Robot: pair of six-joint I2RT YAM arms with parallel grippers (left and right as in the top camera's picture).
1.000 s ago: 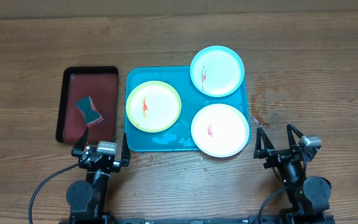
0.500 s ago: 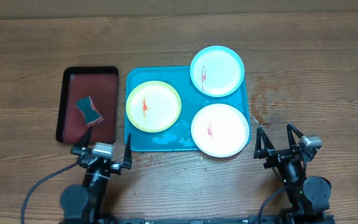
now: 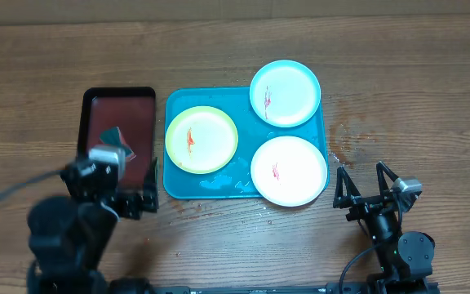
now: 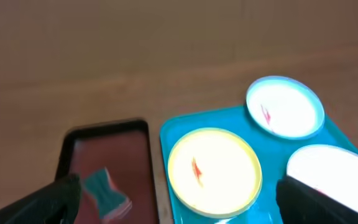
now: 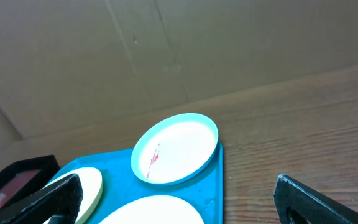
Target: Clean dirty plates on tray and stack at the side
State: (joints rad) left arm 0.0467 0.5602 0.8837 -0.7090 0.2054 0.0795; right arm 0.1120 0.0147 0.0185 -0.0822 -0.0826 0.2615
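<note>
Overhead view of a wooden table (image 3: 414,98). Nearest the robot, the right gripper (image 3: 363,192) sits low by the near edge with its jaws spread wide and empty, bare wood around it. The left gripper (image 3: 108,184), blurred, hangs over the near end of a black tray (image 3: 118,91), jaws also wide apart and holding nothing. It hides part of a teal sponge (image 3: 114,137) lying in that tray.

Between the arms lies the turquoise tray (image 3: 188,100), its long axis running left to right, just beside the black tray. The white plate (image 3: 289,171) overhangs its near right corner, the yellow-green plate (image 3: 201,140) lies flat at its left, and the light blue plate (image 3: 285,93) overhangs the far right corner. Each carries a red smear. Open wood lies right of the tray and beyond it.
</note>
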